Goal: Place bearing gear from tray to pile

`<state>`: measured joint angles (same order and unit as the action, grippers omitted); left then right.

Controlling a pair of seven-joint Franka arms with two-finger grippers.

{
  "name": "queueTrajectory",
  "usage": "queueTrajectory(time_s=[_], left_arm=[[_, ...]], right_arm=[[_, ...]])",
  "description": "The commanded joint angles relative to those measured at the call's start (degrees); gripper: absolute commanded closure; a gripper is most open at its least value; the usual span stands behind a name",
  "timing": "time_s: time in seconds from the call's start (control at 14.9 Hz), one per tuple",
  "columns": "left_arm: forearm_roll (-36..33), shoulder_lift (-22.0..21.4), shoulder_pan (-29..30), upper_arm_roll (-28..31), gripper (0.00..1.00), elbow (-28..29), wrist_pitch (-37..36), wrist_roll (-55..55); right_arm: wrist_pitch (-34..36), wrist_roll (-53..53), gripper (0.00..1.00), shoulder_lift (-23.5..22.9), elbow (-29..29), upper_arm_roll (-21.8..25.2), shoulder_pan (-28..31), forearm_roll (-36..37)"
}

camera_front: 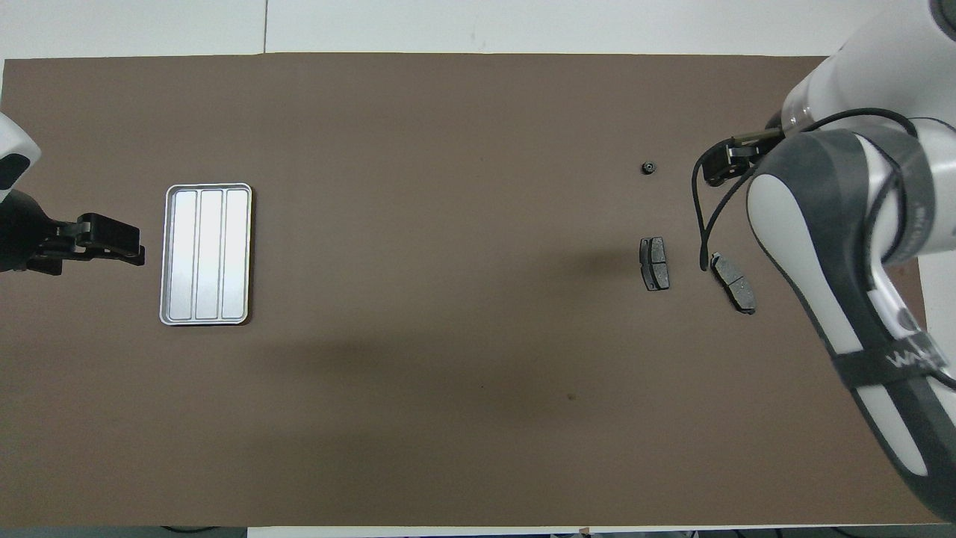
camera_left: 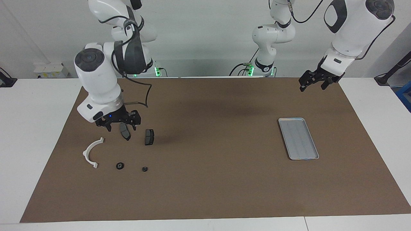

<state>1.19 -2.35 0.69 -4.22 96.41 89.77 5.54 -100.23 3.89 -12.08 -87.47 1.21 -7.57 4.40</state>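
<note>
Plainly, the carrying step looks still to be done. Reading the facing view from nine o'clock across to three, my right claw (camera_left: pixel 121 125) comes first. It hangs over the pile with its fingers spread wide and nothing between them, its tips well above the pads. It touches neither pad. The bracket (camera_left: pixel 91 154) lies at seven o'clock of that claw. Two small dark round parts rest on the mat (camera_left: pixel 208 179) at about four o'clock of the bracket: a ring (camera_left: pixel 119 166) and a smaller knob (camera_left: pixel 144 168). I take one of them for the gear, though I cannot say which. The second pad (camera_left: pixel 149 137) lies at twelve o'clock of the knob. Well apart, toward my left arm's end, is the tray (camera_left: pixel 298 138), and I see nothing in it. My left claw (camera_left: pixel 313 86) waits in the air at one o'clock of the tray, also wide and holding nothing. My judgement is that the gear is with the pile and not in the tray, so the next move is to pick it from the pile and carry it to the tray. The overhead view confirms the tray (camera_front: pixel 208 254) is bare along all three ribs, and it shows the left claw (camera_front: pixel 133 245) at nine o'clock of it. But my right arm hides the bracket and the ring there, leaving only the knob (camera_front: pixel 649 167) and both pads in sight. Only the facing view shows the whole pile.
</note>
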Motion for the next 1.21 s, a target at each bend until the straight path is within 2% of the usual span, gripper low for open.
queueTrajectory(time_s=[0.0, 0.27, 0.47, 0.87, 1.14], left_arm=[[-0.57, -1.08, -0.07, 0.01, 0.00, 0.71, -0.65, 0.09], [-0.57, -1.08, -0.07, 0.01, 0.00, 0.71, -0.65, 0.00], [-0.57, -1.08, -0.07, 0.01, 0.00, 0.71, -0.65, 0.09], [-0.57, -1.08, -0.07, 0.01, 0.00, 0.71, -0.65, 0.09], [-0.57, -1.08, -0.07, 0.01, 0.00, 0.71, -0.65, 0.00]], right_arm=[[2.91, -1.43, 0.00, 11.79, -9.38, -0.85, 1.25, -0.88], [14.51, -1.87, 0.00, 18.13, -8.86, -2.96, 3.00, -2.82], [19.01, -0.82, 0.00, 18.93, -6.68, -3.05, 3.09, -6.33], [12.52, 1.21, 0.00, 18.49, -6.93, -3.14, 3.01, -4.58], [12.86, 1.21, 0.00, 18.40, -6.93, -3.14, 3.09, -4.40]])
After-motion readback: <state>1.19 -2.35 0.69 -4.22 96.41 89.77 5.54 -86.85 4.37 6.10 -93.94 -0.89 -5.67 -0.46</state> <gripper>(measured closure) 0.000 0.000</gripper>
